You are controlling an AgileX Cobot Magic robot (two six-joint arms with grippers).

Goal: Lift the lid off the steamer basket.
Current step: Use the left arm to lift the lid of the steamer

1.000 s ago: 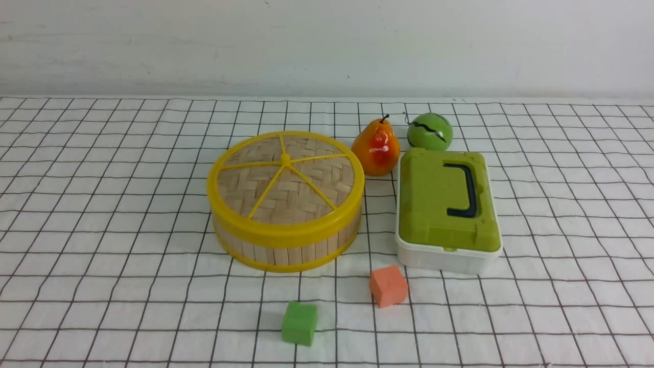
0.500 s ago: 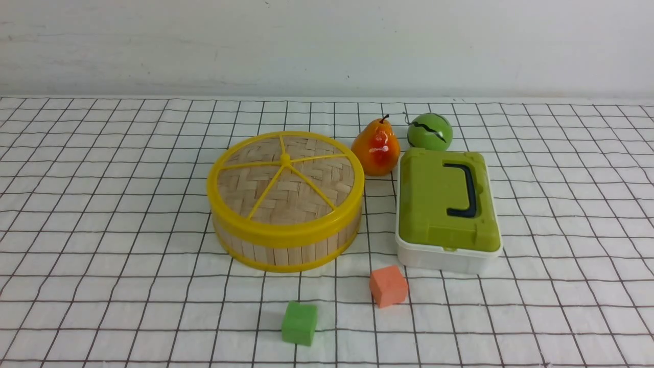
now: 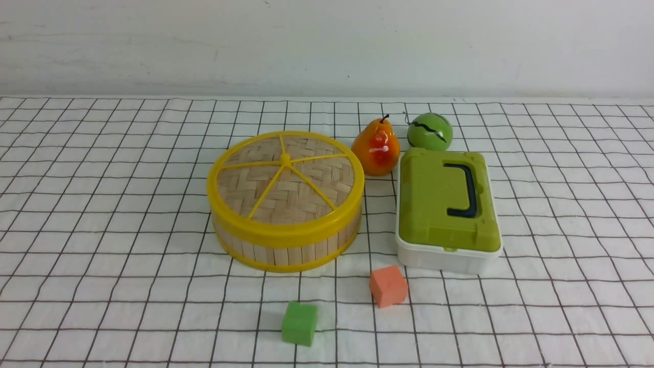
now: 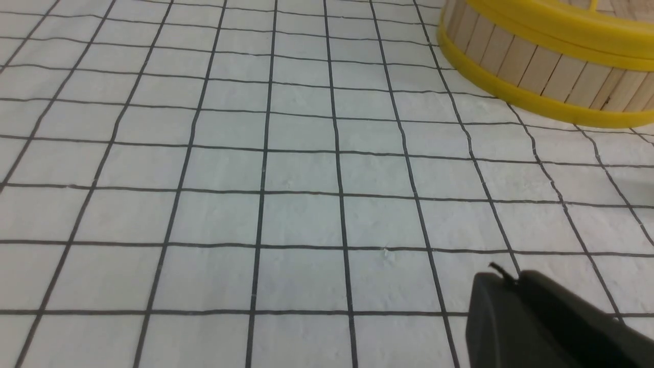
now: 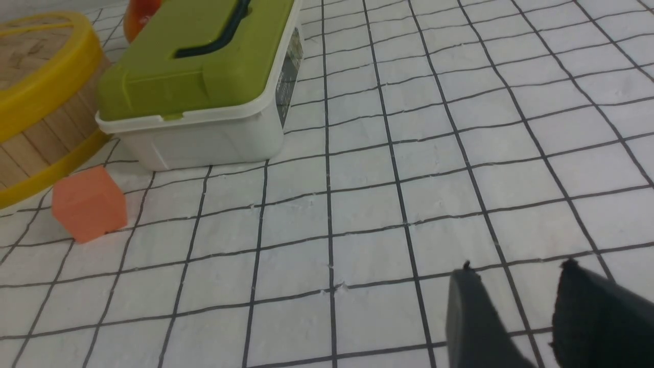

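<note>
The lid, a woven bamboo disc with a thick yellow rim and yellow spokes, sits closed on the steamer basket, a round tub of pale slats with yellow rims, at the table's middle. Neither arm shows in the front view. In the left wrist view the left gripper is shut and empty over bare cloth, well short of the basket. In the right wrist view the right gripper is open and empty over bare cloth, far from the lid's rim.
A white box with a green lid stands right of the basket. A pear and a green ball lie behind it. An orange cube and a green cube lie in front, on the checked cloth.
</note>
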